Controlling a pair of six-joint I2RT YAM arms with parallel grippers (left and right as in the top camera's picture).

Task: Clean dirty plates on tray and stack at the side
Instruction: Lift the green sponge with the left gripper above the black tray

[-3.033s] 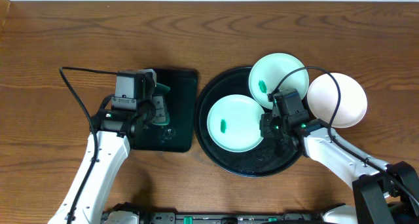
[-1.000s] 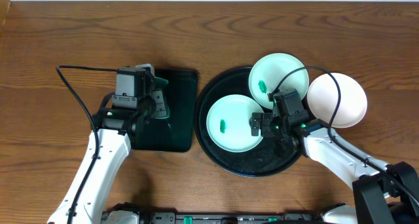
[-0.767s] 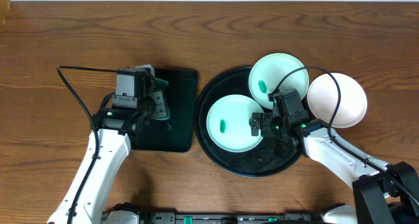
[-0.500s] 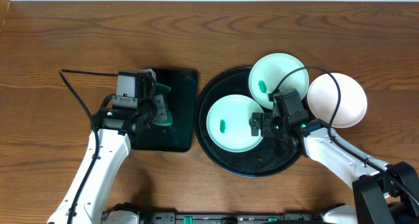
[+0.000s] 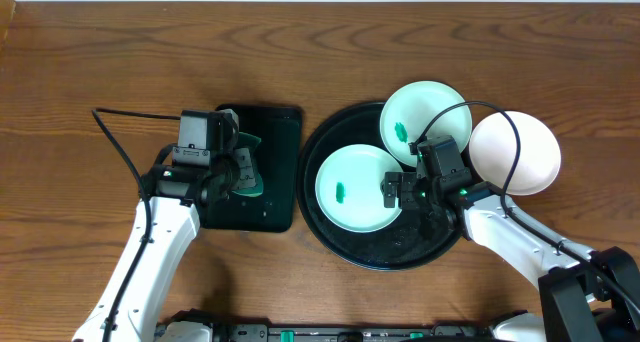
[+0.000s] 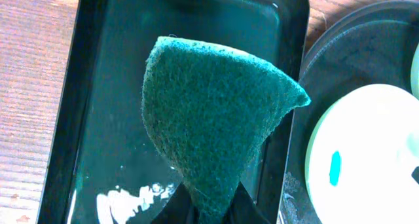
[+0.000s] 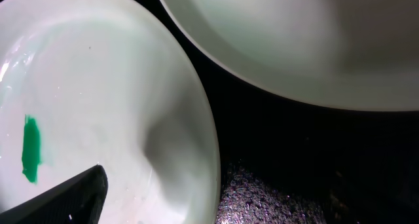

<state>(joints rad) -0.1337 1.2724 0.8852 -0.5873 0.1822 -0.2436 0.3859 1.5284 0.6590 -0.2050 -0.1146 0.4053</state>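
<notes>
The left end effector [image 6: 213, 209], pinching the green sponge [image 6: 209, 112], has raised it over the small tray [image 6: 98, 86]. The right end effector [image 5: 391, 189] has reached the rim of the smeared mint plate [image 5: 350, 172] on the round tray [image 5: 400, 252]; it is open and not gripping yet, and wiping seems next

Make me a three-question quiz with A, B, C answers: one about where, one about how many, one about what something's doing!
1. Where is the white plate? A) on the floor B) on the table beside the round tray C) on a chair
2. How many plates show a green smear? A) none B) one C) two
3. The left gripper is: A) shut on the green sponge B) open, empty C) holding a plate

Answers: B, it lies right of the tray, not in it. C, the nearer mint plate and the farther mint plate each have one. A, it pinches the sponge's bottom edge.
</notes>
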